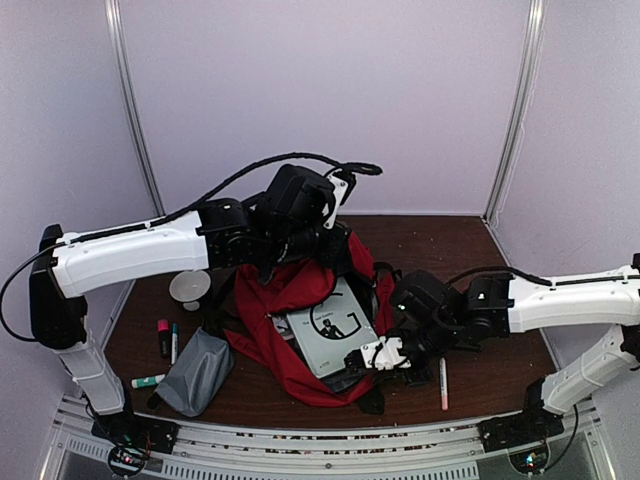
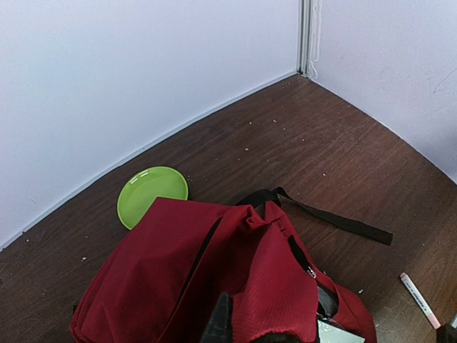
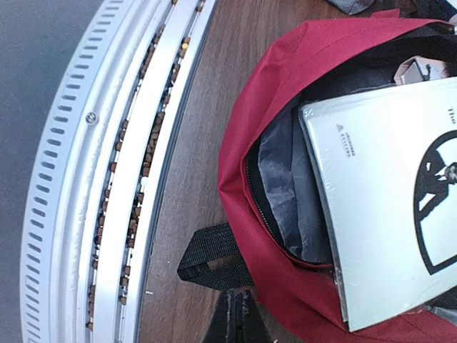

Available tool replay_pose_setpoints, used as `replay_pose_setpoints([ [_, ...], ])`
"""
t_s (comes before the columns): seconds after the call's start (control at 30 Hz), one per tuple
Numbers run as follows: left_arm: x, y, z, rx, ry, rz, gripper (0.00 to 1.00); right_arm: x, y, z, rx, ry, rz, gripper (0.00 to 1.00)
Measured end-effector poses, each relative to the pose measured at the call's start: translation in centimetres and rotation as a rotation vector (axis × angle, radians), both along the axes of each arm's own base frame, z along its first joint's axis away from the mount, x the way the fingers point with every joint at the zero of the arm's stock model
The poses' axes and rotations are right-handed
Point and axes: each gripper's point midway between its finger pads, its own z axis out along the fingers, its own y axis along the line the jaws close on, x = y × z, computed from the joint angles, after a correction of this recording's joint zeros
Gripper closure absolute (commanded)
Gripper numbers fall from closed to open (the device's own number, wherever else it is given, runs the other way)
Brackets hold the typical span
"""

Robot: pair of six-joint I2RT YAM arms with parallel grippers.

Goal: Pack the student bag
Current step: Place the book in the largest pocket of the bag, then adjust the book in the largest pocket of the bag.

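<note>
The red student bag (image 1: 275, 320) lies in the middle of the table, its open mouth toward the near edge. A white book with a black "G" (image 1: 332, 328) sticks out of the mouth; the right wrist view shows it (image 3: 385, 193) over the grey lining. My left gripper (image 1: 300, 262) is at the bag's far end, shut on a fold of red fabric (image 2: 285, 286) and lifting it. My right gripper (image 1: 378, 357) is at the mouth's near rim. Its fingers (image 3: 240, 314) are pressed together, with their tip at the black strap loop (image 3: 214, 254).
A grey pouch (image 1: 197, 370) lies at the near left with a pink highlighter (image 1: 163, 337), a teal pen (image 1: 174, 343) and a green marker (image 1: 147, 381). A pink pen (image 1: 443, 383) lies to the right. A green plate (image 2: 152, 193) is behind the bag. The metal rail (image 3: 107, 179) edges the table.
</note>
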Motion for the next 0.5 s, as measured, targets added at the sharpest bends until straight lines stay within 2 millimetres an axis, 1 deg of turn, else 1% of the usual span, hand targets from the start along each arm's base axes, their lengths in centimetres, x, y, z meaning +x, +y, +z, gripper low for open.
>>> replay_pose_setpoints([
  [0.1,-0.2,0.0,0.1,-0.005,0.004,-0.008,1.00,0.1,0.5,-1.8,-0.050,-0.026,0.011,1.00],
  [0.23,-0.3,0.0,0.2,-0.013,0.010,-0.017,1.00,0.9,0.7,-4.3,-0.126,-0.034,-0.011,1.00],
  [0.33,-0.3,0.0,0.1,-0.013,0.015,-0.023,1.00,1.7,0.9,-5.2,-0.153,-0.052,-0.030,1.00],
  [0.5,-0.5,-0.1,-0.3,-0.013,0.022,-0.032,1.00,3.5,1.4,-5.6,-0.179,-0.117,-0.072,1.00],
])
